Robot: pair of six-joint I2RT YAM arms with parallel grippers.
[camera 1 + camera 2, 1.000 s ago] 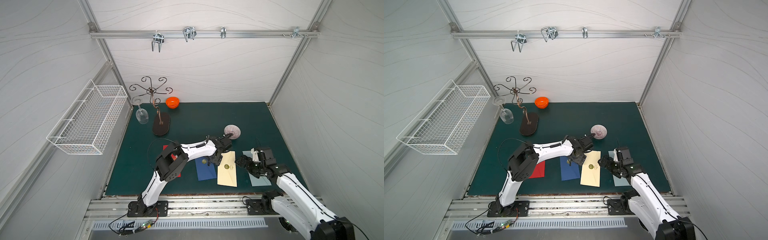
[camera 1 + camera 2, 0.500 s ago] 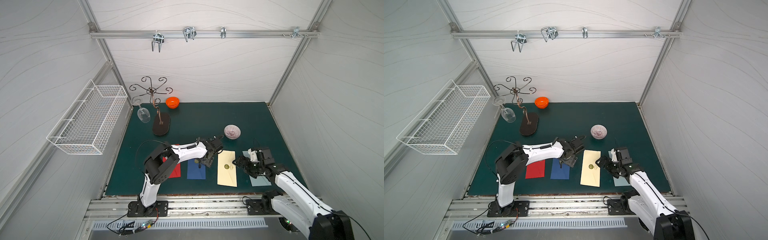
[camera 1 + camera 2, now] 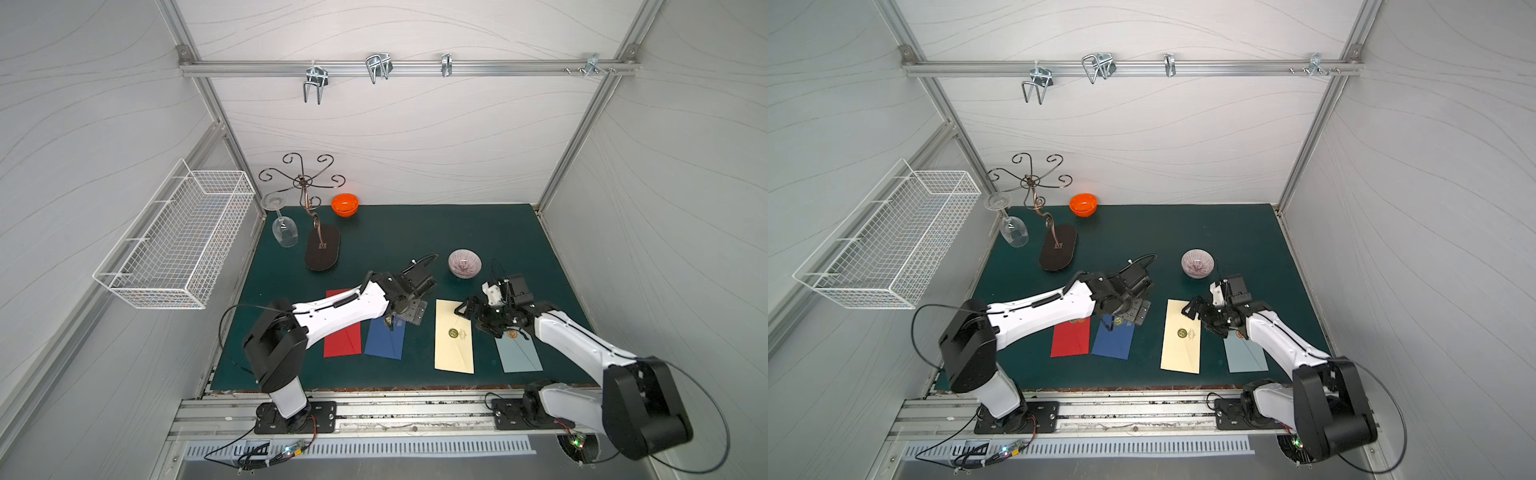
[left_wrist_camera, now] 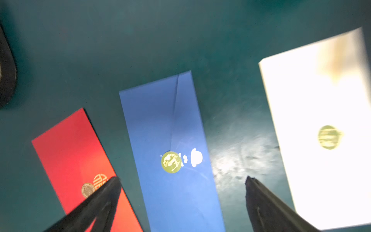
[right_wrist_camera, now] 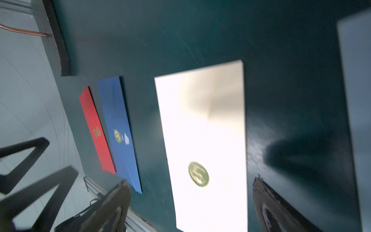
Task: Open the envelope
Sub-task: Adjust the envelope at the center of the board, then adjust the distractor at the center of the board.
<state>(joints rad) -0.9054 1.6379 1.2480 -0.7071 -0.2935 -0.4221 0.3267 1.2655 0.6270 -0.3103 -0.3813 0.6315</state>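
1. Wrist views show a white patch point(image 4: 196, 157), perhaps torn, on the blue envelope point(image 4: 166, 124); the wide left gripper point(image 3: 402, 320) hides it from above.
2. The right gripper point(image 3: 473, 319), also wide, hovers at the cream envelope point(image 3: 454, 345), which lies between the blue and grey envelope point(image 3: 519, 355).

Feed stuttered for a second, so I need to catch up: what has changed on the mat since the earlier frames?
The left pincer swung away from the cream envelope and now hangs open over the blue envelope, which slid toward the red envelope. The right pincer, also open, edged toward the cream envelope's edge. Nothing was gripped. Cream envelope, red envelope and grey-blue envelope stayed put.
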